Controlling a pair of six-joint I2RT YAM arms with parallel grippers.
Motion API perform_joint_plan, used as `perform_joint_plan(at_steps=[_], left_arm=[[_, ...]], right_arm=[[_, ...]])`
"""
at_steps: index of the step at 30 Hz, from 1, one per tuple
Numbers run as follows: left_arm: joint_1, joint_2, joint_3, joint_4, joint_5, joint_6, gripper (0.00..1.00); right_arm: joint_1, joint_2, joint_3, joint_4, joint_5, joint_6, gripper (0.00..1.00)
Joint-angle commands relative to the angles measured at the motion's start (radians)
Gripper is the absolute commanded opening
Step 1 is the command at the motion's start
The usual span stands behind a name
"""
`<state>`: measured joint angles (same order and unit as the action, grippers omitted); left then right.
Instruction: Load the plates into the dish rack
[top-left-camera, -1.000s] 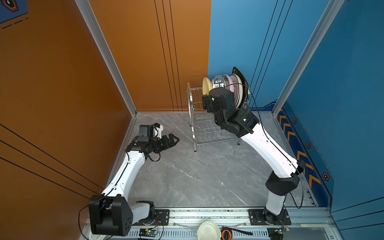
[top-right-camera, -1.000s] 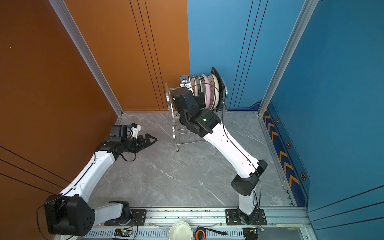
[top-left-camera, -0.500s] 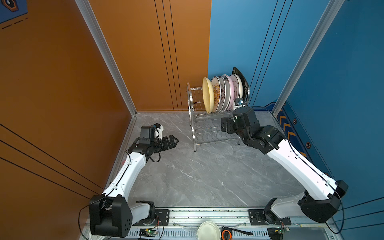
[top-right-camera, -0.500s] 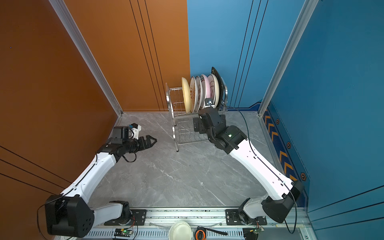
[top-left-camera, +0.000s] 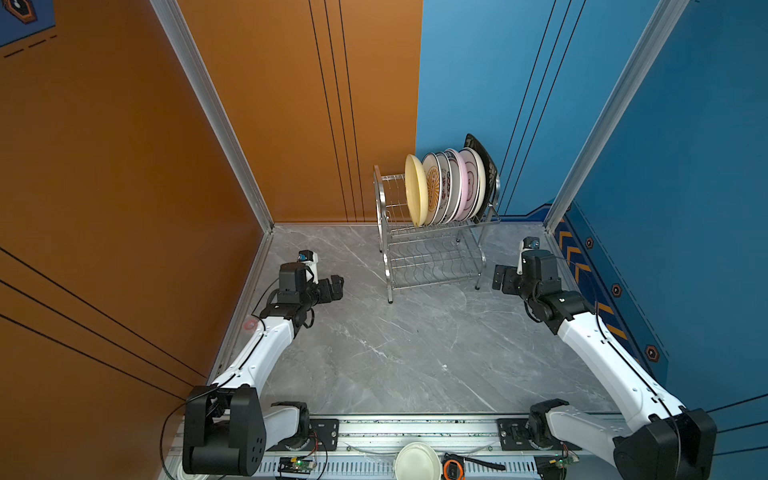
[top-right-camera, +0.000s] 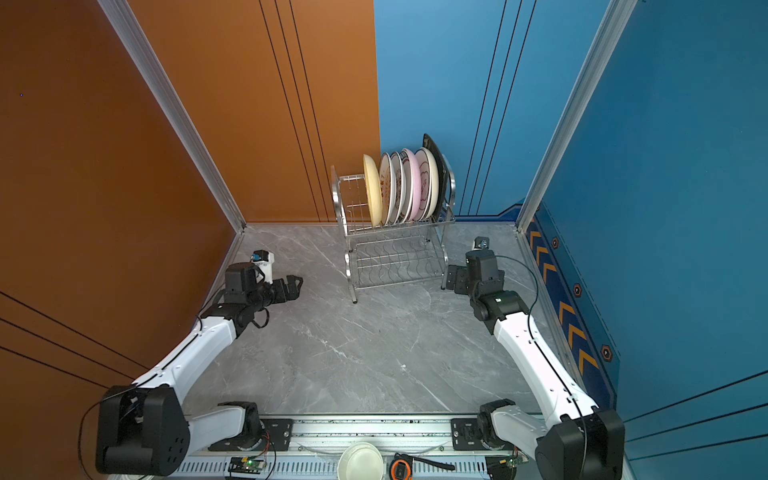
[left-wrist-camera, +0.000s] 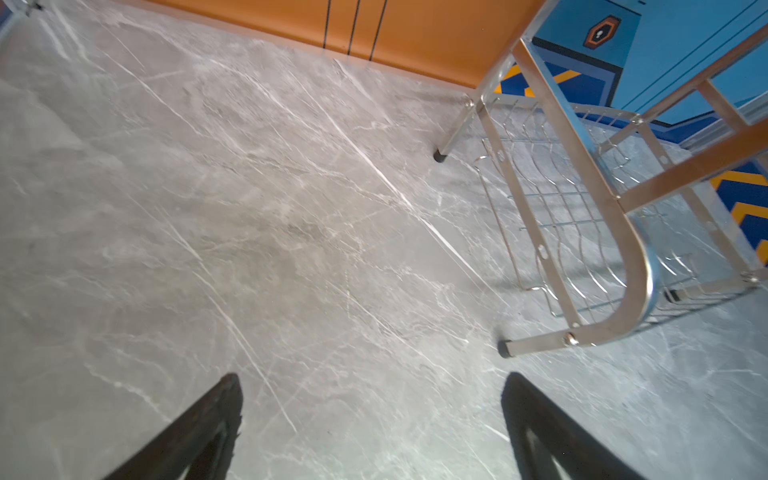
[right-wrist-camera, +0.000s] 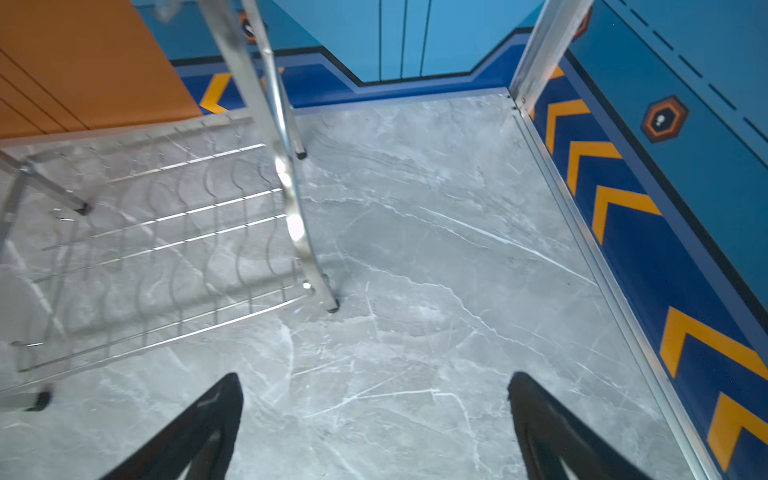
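Where both top views look down on the grey marble counter (top-left-camera: 395, 353), the plates (top-left-camera: 451, 187) stand on edge in a close row in the upper tier of the dish rack (top-left-camera: 432, 266), which sits at the far side. The yellow plate is at the row's left end and the black square one at its right. The left fingers (top-left-camera: 335, 286) hover to the rack's left and the right fingers (top-left-camera: 498, 277) near its front right leg. Seen from the left wrist, the left fingers (left-wrist-camera: 199, 436) are spread wide, holding nothing, with the rack's lower tier nearby. Seen from the right wrist, the right fingers (right-wrist-camera: 548, 432) are equally wide and empty, a rack leg ahead of them.
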<state>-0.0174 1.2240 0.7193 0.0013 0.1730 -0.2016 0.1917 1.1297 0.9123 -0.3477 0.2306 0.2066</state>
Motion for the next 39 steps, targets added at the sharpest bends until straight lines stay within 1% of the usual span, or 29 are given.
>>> perform_joint_plan(at_steps=[1, 4, 7, 12, 14, 16, 18, 19, 21, 25, 29, 30, 33, 36, 37, 38, 39], left_arm=[[0.016, 0.028, -0.053, 0.206, -0.078, 0.082, 0.98], [0.03, 0.055, -0.081, 0.285, -0.105, 0.108, 0.98], [0.039, 0.08, -0.119, 0.373, -0.127, 0.145, 0.98], [0.052, 0.132, -0.186, 0.522, -0.161, 0.187, 0.98], [0.067, 0.15, -0.19, 0.534, -0.158, 0.17, 0.98], [0.079, 0.151, -0.208, 0.542, -0.144, 0.16, 0.98], [0.079, 0.151, -0.258, 0.617, -0.153, 0.155, 0.98], [0.079, 0.149, -0.289, 0.665, -0.164, 0.153, 0.98], [0.077, 0.157, -0.326, 0.74, -0.188, 0.143, 0.98], [0.064, 0.192, -0.34, 0.785, -0.203, 0.153, 0.98], [0.05, 0.226, -0.355, 0.841, -0.223, 0.163, 0.98], [0.047, 0.236, -0.36, 0.86, -0.231, 0.163, 0.98], [0.037, 0.276, -0.369, 0.916, -0.248, 0.167, 0.98], [0.017, 0.299, -0.37, 0.934, -0.277, 0.183, 0.98], [0.009, 0.305, -0.37, 0.941, -0.286, 0.188, 0.98], [0.003, 0.312, -0.373, 0.947, -0.293, 0.193, 0.98], [-0.004, 0.32, -0.371, 0.955, -0.298, 0.198, 0.98]], right_arm=[[-0.07, -0.014, -0.105, 0.215, -0.035, -0.065, 1.0], [-0.13, 0.012, -0.206, 0.363, -0.065, -0.086, 1.0], [-0.154, 0.052, -0.308, 0.547, -0.086, -0.125, 1.0], [-0.172, 0.163, -0.368, 0.73, -0.148, -0.135, 1.0], [-0.173, 0.208, -0.381, 0.806, -0.162, -0.136, 1.0], [-0.171, 0.243, -0.382, 0.85, -0.171, -0.149, 1.0], [-0.168, 0.274, -0.374, 0.865, -0.172, -0.16, 1.0], [-0.173, 0.285, -0.36, 0.841, -0.179, -0.16, 1.0], [-0.179, 0.312, -0.37, 0.875, -0.193, -0.156, 1.0], [-0.182, 0.354, -0.415, 0.987, -0.205, -0.156, 1.0], [-0.185, 0.383, -0.43, 1.032, -0.208, -0.152, 1.0], [-0.192, 0.381, -0.429, 1.028, -0.216, -0.148, 1.0], [-0.208, 0.378, -0.464, 1.088, -0.242, -0.137, 1.0], [-0.204, 0.393, -0.533, 1.223, -0.264, -0.155, 1.0], [-0.203, 0.423, -0.563, 1.324, -0.272, -0.151, 1.0], [-0.202, 0.432, -0.574, 1.355, -0.275, -0.149, 1.0], [-0.202, 0.407, -0.567, 1.295, -0.266, -0.155, 1.0]])
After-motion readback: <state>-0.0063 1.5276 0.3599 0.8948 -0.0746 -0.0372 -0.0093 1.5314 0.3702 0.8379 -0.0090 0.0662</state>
